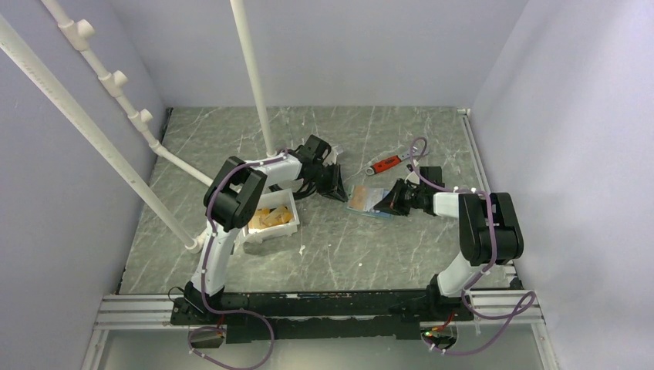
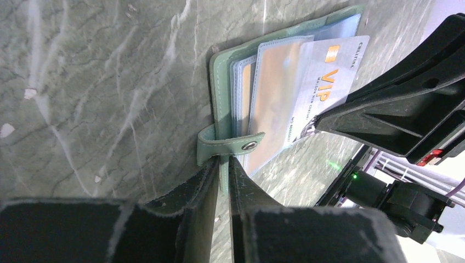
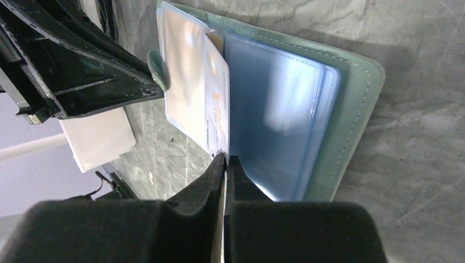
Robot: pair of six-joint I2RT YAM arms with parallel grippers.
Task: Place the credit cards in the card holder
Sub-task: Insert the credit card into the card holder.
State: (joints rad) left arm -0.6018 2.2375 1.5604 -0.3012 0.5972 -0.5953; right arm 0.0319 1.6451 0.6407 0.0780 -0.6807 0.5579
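Left gripper fills the 6 o'clock edge of its wrist view. Its fingers are pinched onto the thin grey-green cover edge of the card holder, just below the snap strap, with only the cover's thickness between the pads.

Card holder lies open and flat on the marbled table, translucent blue pockets fanned out. One pocket shows a gold card inside. A white VIP card with gold lettering overlaps that pocket and sticks out toward 2 o'clock. Can't tell how far in it is seated.

Right gripper is at 6 o'clock in its own wrist view, fingers closed together on the near edge of the VIP card. The card stands between pocket leaves, with the empty blue pockets at its 3 o'clock. The left wrist view confirms it: the right fingertip is touching the card's lower corner.

Top view:
- Card holder is mid-table between the two grippers, left gripper at its 10 o'clock, right gripper at its 3 o'clock.
- White tray is at the holder's 9 o'clock, partly under the left arm, with more gold cards lying in it.
- Red-handled wrench is at the holder's 1 o'clock, not touching it.
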